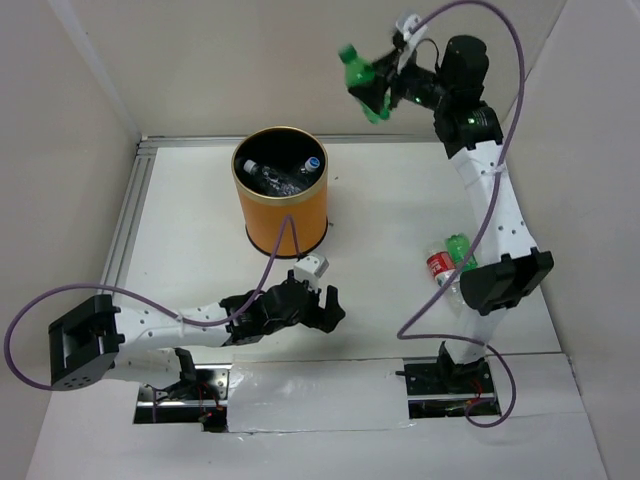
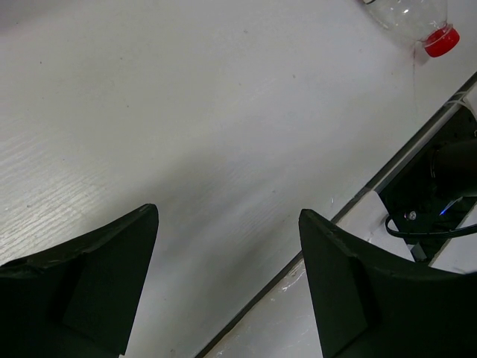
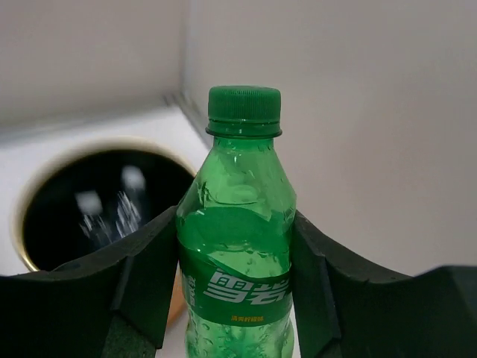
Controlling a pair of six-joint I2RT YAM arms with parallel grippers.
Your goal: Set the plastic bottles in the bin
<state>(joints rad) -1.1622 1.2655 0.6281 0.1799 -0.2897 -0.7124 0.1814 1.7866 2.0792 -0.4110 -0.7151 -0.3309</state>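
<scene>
Top external view: the right arm reaches up and away past the back of the table point(image 1: 180, 230), while the left arm lies low near the front.
Right gripper point(image 1: 378, 88): clamped on a green bottle point(image 3: 237, 246), one black pad pressed to each side at label height.
Green bottle: carried high in the air, clear of the table, up and to the right of the bin point(image 1: 285, 215). The green cap is on and there is white lettering on the label. From the right wrist it stands straight between the fingers; from above it is tilted, cap towards the left.
Bin: an orange cylinder with a gold rim and a black inside, upright at the back middle of the table. The right wrist view shows its open mouth below and left of the held bottle.
Inside the bin: clear bottles lying in the bottom, one of them a blue-capped bottle point(image 1: 313, 160) against the right wall.
Left gripper point(image 2: 227, 283): fingers spread well apart with nothing between them, only bare white table beneath. From above it sits in front of the bin, not touching it.
On the table: a red-labelled bottle point(image 1: 439, 268) and a second green bottle point(image 1: 458, 246) lie touching, right beside the right arm and partly hidden by it. The red cap shows in the top right corner of the left wrist view.
Purple cable point(image 1: 285, 235): it hangs across the front of the bin's wall.
</scene>
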